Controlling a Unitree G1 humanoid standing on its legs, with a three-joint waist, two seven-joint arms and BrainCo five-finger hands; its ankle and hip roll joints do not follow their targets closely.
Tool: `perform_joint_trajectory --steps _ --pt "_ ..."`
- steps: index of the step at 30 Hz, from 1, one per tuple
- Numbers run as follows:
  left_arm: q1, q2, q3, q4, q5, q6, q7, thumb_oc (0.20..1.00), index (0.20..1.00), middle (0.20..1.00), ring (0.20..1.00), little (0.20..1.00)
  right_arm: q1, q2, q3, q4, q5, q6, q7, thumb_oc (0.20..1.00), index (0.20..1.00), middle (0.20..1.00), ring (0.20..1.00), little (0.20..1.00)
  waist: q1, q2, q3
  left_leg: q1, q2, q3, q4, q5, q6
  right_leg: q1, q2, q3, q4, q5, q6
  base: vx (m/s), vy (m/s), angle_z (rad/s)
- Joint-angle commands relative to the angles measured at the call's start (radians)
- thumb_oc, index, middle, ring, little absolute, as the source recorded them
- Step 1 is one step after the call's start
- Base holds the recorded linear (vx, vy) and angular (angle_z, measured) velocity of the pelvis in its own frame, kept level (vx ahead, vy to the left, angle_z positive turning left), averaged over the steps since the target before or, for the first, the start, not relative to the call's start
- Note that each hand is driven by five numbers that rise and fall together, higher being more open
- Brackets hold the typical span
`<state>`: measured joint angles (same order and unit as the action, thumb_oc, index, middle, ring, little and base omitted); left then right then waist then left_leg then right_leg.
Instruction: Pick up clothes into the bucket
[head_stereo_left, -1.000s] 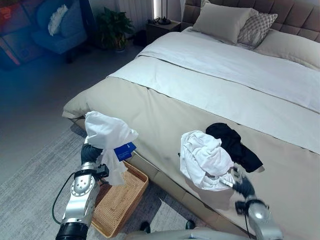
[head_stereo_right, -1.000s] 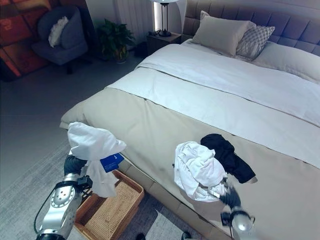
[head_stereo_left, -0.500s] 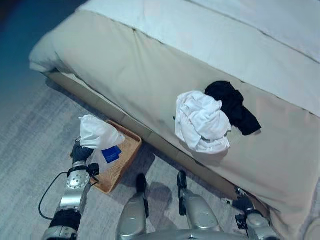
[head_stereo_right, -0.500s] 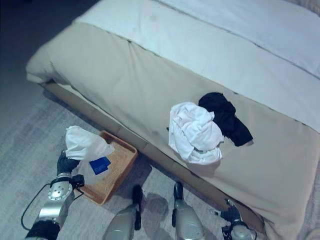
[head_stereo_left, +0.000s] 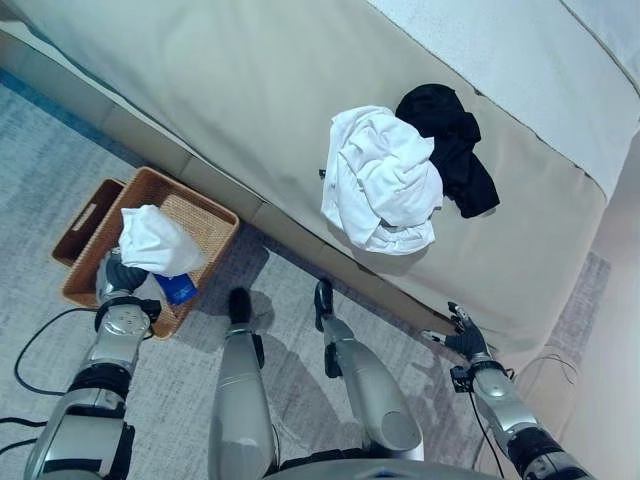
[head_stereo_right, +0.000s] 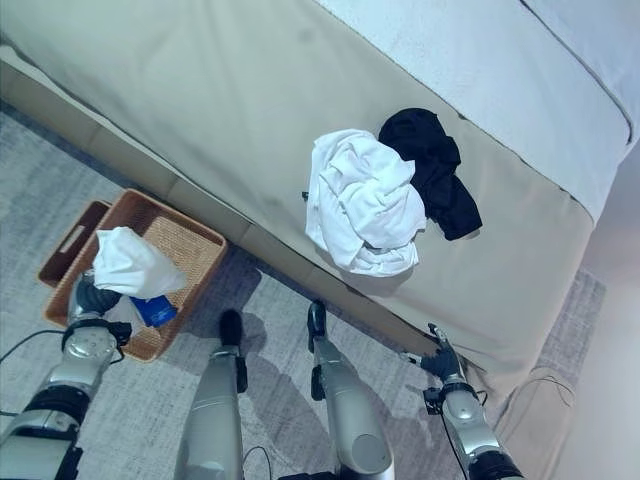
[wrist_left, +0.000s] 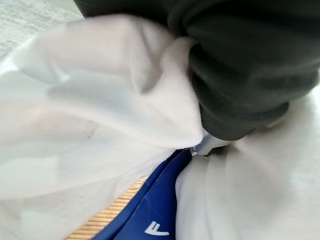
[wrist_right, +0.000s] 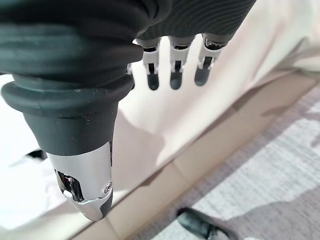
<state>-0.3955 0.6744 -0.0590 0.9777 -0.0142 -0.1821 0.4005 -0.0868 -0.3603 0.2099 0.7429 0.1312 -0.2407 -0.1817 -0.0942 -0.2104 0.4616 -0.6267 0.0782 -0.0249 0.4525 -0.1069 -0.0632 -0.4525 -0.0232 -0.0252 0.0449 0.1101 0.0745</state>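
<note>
1. Left hand (head_stereo_left: 118, 275), one: at the eight o'clock edge of the head view, raised over the basket. Its dark cover is wrapped in white cloth; in its wrist view the fingers are curled into the fabric, gripping it.
2. White garment with blue tag (head_stereo_left: 155, 242), one: bunched on top of the left hand, hanging above the middle of the basket. A blue label (head_stereo_left: 179, 289) dangles from its lower edge. In the left wrist view the same cloth (wrist_left: 90, 115) shows with the blue label beside a strip of woven rim.
3. Wicker basket (head_stereo_left: 200, 215), one: rectangular, brown, on the floor against the bed's side, at nine o'clock. A second, darker tray-like piece (head_stereo_left: 85, 215) with a handle slot lies touching its outer side; whether it is a lid or a separate basket cannot be told.
4. Right hand (head_stereo_left: 463, 335), one: low at five o'clock, near the foot corner of the bed. Its wrist view shows fingers (wrist_right: 174, 70) hanging straight and relaxed, thumb apart, nothing in them.
5. White clothing pile (head_stereo_left: 382, 180), one: crumpled on the bed's beige cover, at about one o'clock, near the mattress edge.
6. Black garment (head_stereo_left: 448, 140), one: touching the white pile on its two o'clock side, partly tucked behind it.
7. Bed (head_stereo_left: 230, 90), one: beige cover along the near side, paler sheet (head_stereo_left: 520, 60) toward the upper corner.
8. Grey carpet (head_stereo_left: 40, 160), one: under the basket.
</note>
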Motion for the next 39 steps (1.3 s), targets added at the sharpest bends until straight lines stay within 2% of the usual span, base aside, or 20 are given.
perform_joint_trajectory --steps 1,2,3,11,17,20,24,25,27,28,30,31,35,39 --pt "0.017 0.062 0.015 0.035 -0.013 -0.004 0.025 0.432 0.432 0.432 0.432 0.432 0.021 -0.036 0.025 -0.025 0.037 -0.035 -0.021 1.000 1.000 1.000 1.000 1.000 -0.014 -0.043 -0.062 -0.044 -0.039 -0.033 0.133 -0.079 0.028 0.051 -0.060 0.043 -0.058 0.020 0.088 0.00 0.000 0.00" --pt "0.017 0.059 0.021 0.028 -0.015 0.000 0.030 0.853 0.853 0.853 0.853 0.853 0.023 -0.035 0.025 -0.025 0.034 -0.033 -0.021 1.000 1.000 1.000 1.000 1.000 -0.013 -0.044 -0.061 -0.047 -0.040 -0.033 0.136 -0.080 0.028 0.049 -0.059 0.042 -0.059 0.020 0.089 0.00 0.000 0.00" --pt "0.009 0.057 0.026 0.048 -0.024 0.001 0.030 1.000 1.000 1.000 1.000 1.000 0.021 -0.034 0.027 -0.028 0.034 -0.032 -0.020 1.000 1.000 1.000 1.000 1.000 -0.016 -0.045 -0.061 -0.049 -0.041 -0.034 0.139 -0.082 0.029 0.049 -0.058 0.042 -0.061 0.019 0.090 0.03 0.011 0.00" --pt "0.018 0.032 0.064 0.123 -0.043 0.038 0.047 1.000 1.000 1.000 1.000 1.000 0.012 -0.036 0.025 -0.030 0.031 -0.025 -0.022 1.000 1.000 1.000 1.000 1.000 -0.016 -0.035 -0.064 -0.028 -0.053 -0.029 0.132 -0.088 0.037 0.060 -0.065 0.042 -0.056 0.013 0.091 0.01 0.017 0.01" --pt "0.078 0.009 0.132 0.110 -0.045 0.039 0.103 1.000 1.000 1.000 1.000 1.000 0.000 -0.084 0.024 -0.169 -0.036 -0.026 -0.047 1.000 1.000 1.000 1.000 1.000 0.001 -0.003 -0.057 0.041 -0.064 -0.014 0.091 -0.084 0.048 0.085 -0.078 0.042 -0.026 -0.003 0.094 0.02 0.008 -0.05" --pt "0.169 -0.056 0.160 -0.028 -0.051 0.011 0.132 1.000 1.000 1.000 1.000 1.000 -0.009 -0.115 -0.001 -0.287 -0.076 -0.033 -0.073 1.000 1.000 1.000 1.000 1.000 0.026 0.028 -0.054 0.095 -0.078 -0.012 0.045 -0.074 0.053 0.100 -0.091 0.033 0.005 -0.022 0.092 0.05 -0.004 -0.03" --pt "0.221 -0.203 0.145 -0.160 -0.203 -0.096 0.108 1.000 1.000 1.000 1.000 1.000 -0.067 -0.142 -0.030 -0.359 -0.117 -0.031 -0.111 1.000 1.000 1.000 1.000 1.000 0.065 0.078 -0.050 0.180 -0.109 -0.028 -0.040 -0.044 0.055 0.123 -0.118 0.004 0.073 -0.066 0.086 0.05 -0.043 0.15" --pt "0.222 -0.272 0.098 -0.159 -0.238 -0.107 0.075 1.000 1.000 1.000 1.000 1.000 -0.132 -0.144 -0.026 -0.335 -0.144 -0.014 -0.129 1.000 1.000 1.000 1.000 1.000 0.081 0.104 -0.054 0.211 -0.129 -0.050 -0.089 -0.015 0.053 0.119 -0.134 -0.012 0.124 -0.094 0.079 0.03 -0.060 0.24" --pt "0.222 -0.273 0.098 -0.159 -0.237 -0.107 0.076 1.000 1.000 1.000 1.000 1.000 -0.133 -0.144 -0.026 -0.334 -0.144 -0.015 -0.129 1.000 1.000 1.000 1.000 1.000 0.078 0.104 -0.054 0.212 -0.131 -0.052 -0.093 -0.012 0.053 0.119 -0.136 -0.014 0.125 -0.096 0.079 0.01 -0.042 0.45" --pt "0.262 -0.329 0.002 -0.220 -0.211 -0.099 0.029 1.000 1.000 1.000 1.000 1.000 -0.205 -0.145 -0.026 -0.288 -0.177 0.016 -0.159 1.000 1.000 1.000 1.000 1.000 0.098 0.135 -0.059 0.252 -0.145 -0.080 -0.149 0.018 0.048 0.125 -0.149 -0.044 0.174 -0.128 0.067 0.02 -0.090 0.57" --pt "0.314 -0.374 -0.108 -0.243 -0.187 -0.085 -0.044 1.000 1.000 1.000 1.000 1.000 -0.297 -0.128 -0.018 -0.236 -0.222 0.058 -0.192 1.000 1.000 1.000 1.000 1.000 0.114 0.167 -0.065 0.287 -0.155 -0.118 -0.199 0.045 0.045 0.133 -0.171 -0.087 0.231 -0.156 0.056 0.01 -0.133 0.47" --pt "0.314 -0.374 -0.108 -0.243 -0.187 -0.085 -0.044 1.000 1.000 1.000 1.000 1.000 -0.297 -0.128 -0.017 -0.234 -0.222 0.058 -0.193 1.000 1.000 1.000 1.000 1.000 0.112 0.168 -0.066 0.287 -0.156 -0.120 -0.201 0.046 0.044 0.133 -0.172 -0.089 0.232 -0.157 0.056 -0.01 -0.119 0.66" --pt "0.372 -0.374 -0.293 -0.283 -0.054 -0.066 -0.092 1.000 1.000 1.000 1.000 1.000 -0.466 -0.117 0.009 -0.062 -0.267 0.105 -0.279 1.000 1.000 1.000 1.000 1.000 0.143 0.215 -0.070 0.306 -0.168 -0.182 -0.263 0.089 0.035 0.129 -0.191 -0.147 0.301 -0.208 0.037 -0.03 -0.125 0.62" --pt "0.394 -0.357 -0.423 -0.324 0.025 -0.068 -0.133 1.000 1.000 1.000 1.000 1.000 -0.636 -0.132 0.032 0.152 -0.260 0.131 -0.340 1.000 1.000 1.000 1.000 1.000 0.167 0.255 -0.067 0.296 -0.165 -0.203 -0.292 0.117 0.028 0.107 -0.195 -0.174 0.341 -0.236 0.028 -0.02 -0.103 0.41"
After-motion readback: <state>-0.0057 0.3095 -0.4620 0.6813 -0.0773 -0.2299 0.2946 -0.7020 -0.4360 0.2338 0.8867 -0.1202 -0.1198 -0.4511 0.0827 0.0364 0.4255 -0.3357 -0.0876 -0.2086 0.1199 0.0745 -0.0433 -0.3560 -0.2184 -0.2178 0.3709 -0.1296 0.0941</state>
